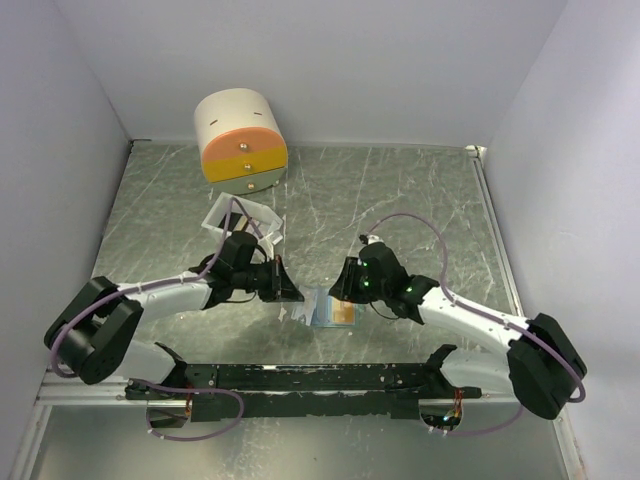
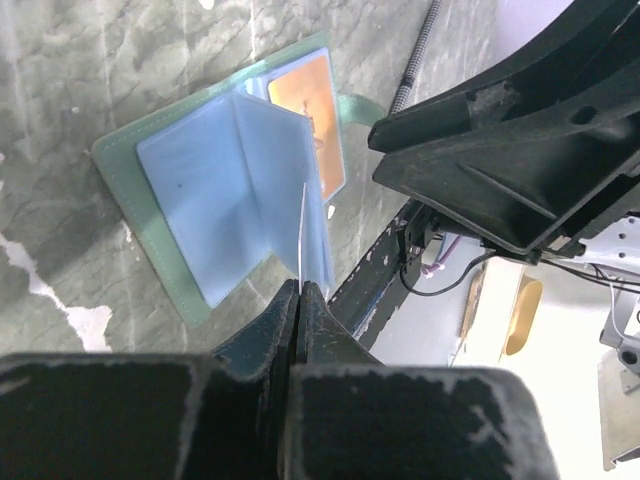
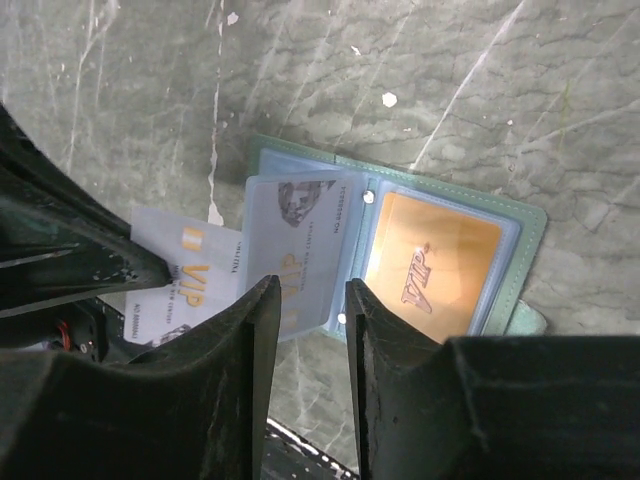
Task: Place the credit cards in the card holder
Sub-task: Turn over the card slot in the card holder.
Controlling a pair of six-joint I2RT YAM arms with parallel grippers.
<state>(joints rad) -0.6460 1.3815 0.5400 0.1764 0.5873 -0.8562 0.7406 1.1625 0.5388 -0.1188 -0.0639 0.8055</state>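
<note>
Card holder [image 3: 525, 232] is found open, orange card [image 3: 430, 268] sleeved inside; a pale card [image 3: 182, 280] beside it is gripped by the left hand [image 2: 300, 292]; right hand [image 3: 310, 290] is held parted above it

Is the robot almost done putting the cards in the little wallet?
Partway. The orange card sits in a pocket of the open card holder, and a second card shows through the middle sleeve. A pale card is outside beside the holder, pinched in the shut left fingers; it needs sliding in. The right fingers hover open over the holder.
</note>
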